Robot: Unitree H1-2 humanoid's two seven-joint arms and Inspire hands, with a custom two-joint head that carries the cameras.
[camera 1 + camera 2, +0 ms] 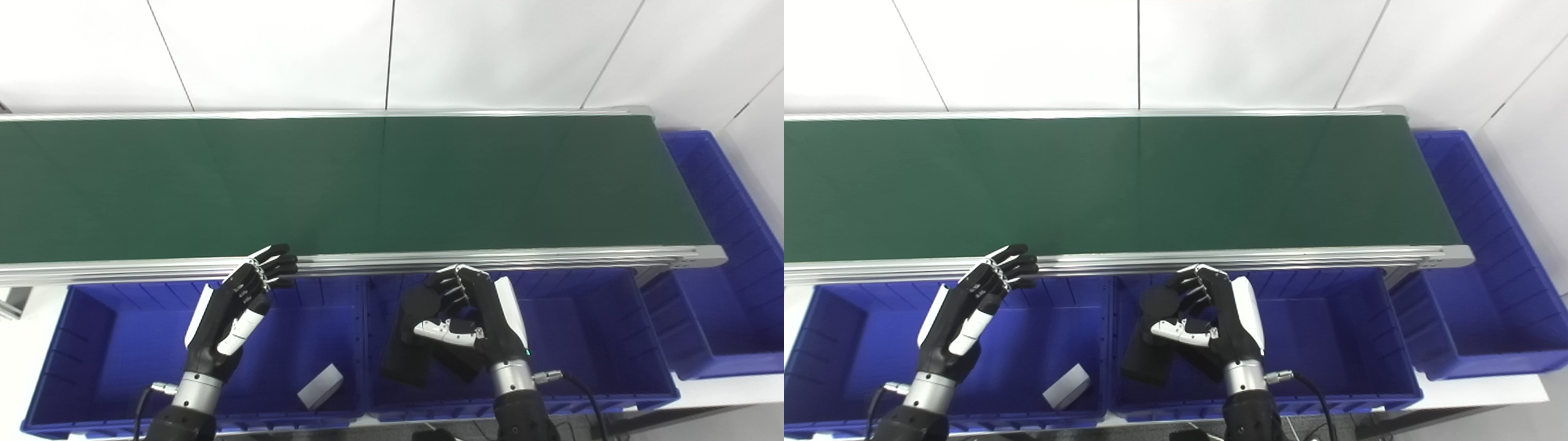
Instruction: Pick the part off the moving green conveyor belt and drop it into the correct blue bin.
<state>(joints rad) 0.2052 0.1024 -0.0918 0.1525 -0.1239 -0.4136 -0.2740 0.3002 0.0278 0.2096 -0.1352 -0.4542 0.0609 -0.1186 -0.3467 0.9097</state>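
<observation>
The green conveyor belt (343, 184) runs across the whole width of the scene, framed by a silver rail (380, 262) along its near edge, and its surface carries no part. Below that rail sit two blue bins side by side: the left bin (79, 343) and the middle bin (588, 343), their walls meeting just left of centre. A third blue bin (723, 257) stands at the belt's right end, turned lengthwise.

The right hand (471, 318) hangs over the left half of the middle bin, fingers curled inward and thumb drawn across them. A black part (411, 343) is right against the palm side of that hand, with its lower end reaching down toward the bin floor; whether the fingers actually clamp it or it only lies behind them cannot be told, since the hand covers the contact.

The left hand (242, 306) is raised over the left bin, empty, fingers straight and lightly fanned, with their tips up by the silver rail. A small white block (320, 386) lies tilted on the floor of the left bin, near its right wall, well apart from both hands.

White wall panels (392, 55) rise behind the belt
</observation>
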